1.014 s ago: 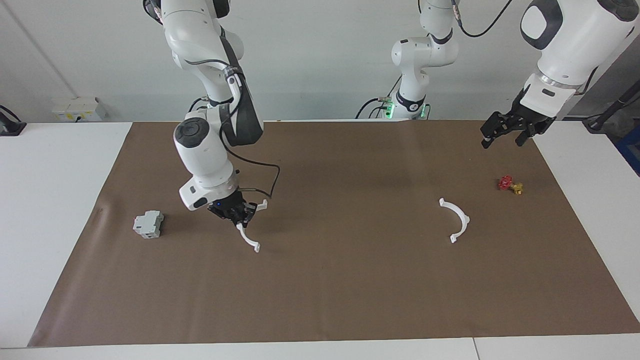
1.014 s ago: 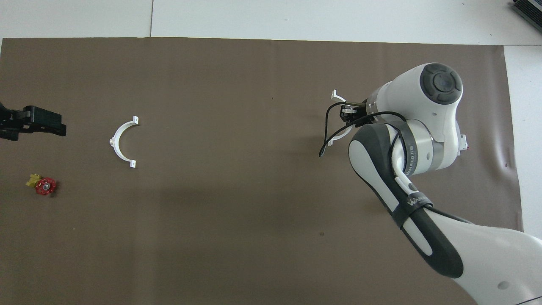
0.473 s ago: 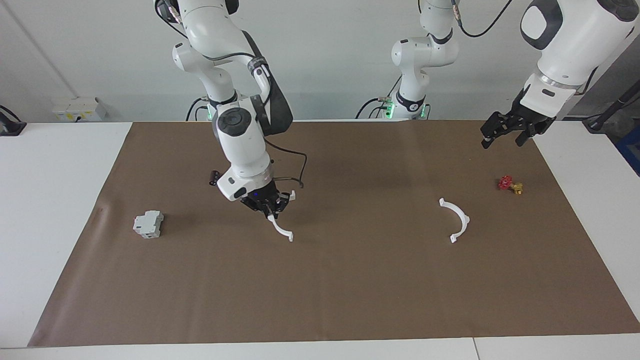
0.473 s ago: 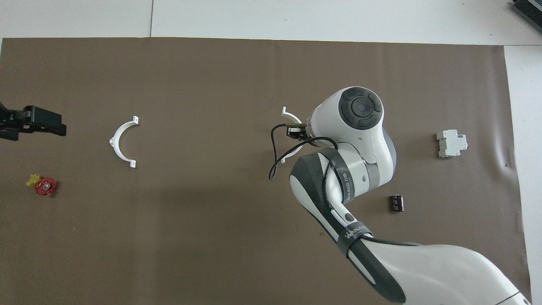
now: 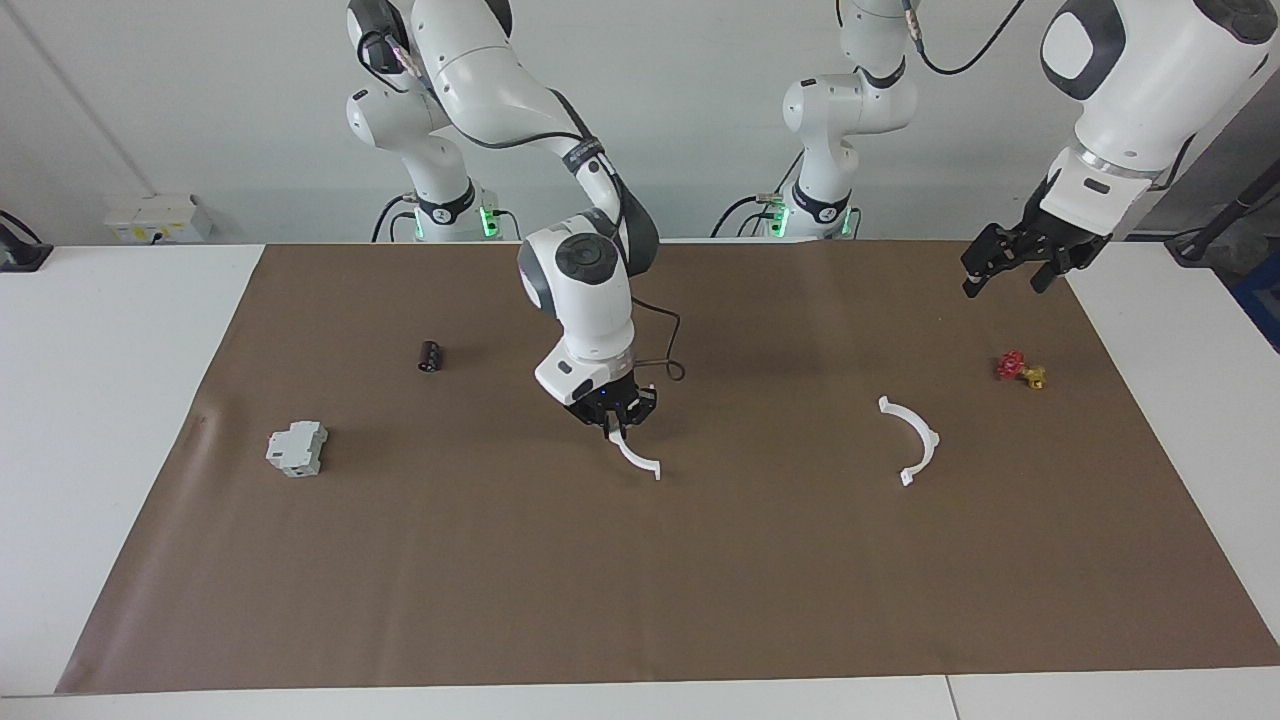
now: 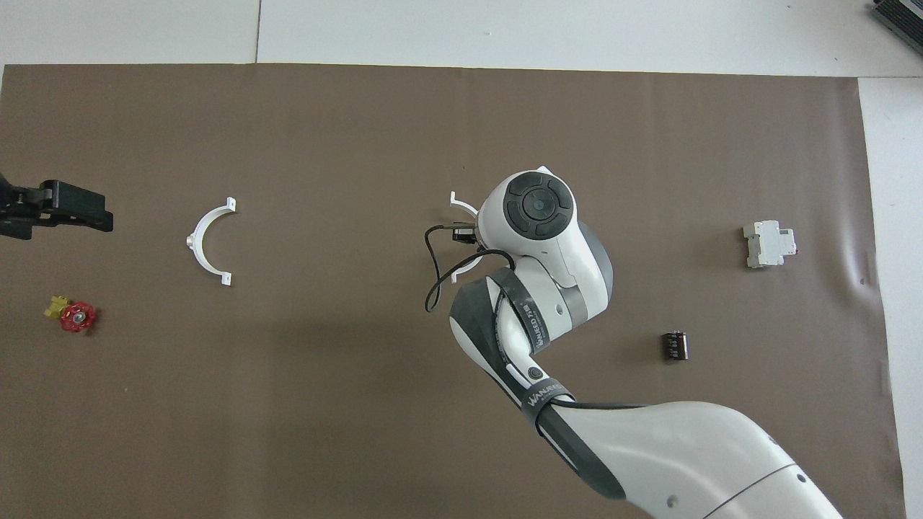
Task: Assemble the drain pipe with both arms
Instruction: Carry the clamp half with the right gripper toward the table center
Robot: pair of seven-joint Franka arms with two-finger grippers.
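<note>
- I work in a robotics lab, not a home or shop.
- My two arms' bases (image 5: 440,205) are bolted at the edge of a white table (image 5: 110,330), with green status lights glowing at them.
- A plain brown mat (image 5: 700,580) covers the table as a work surface.
- The bare pale wall (image 5: 200,100) carries only a socket box (image 5: 155,217).
- Loose cables (image 5: 950,60) hang by the arms.
</note>
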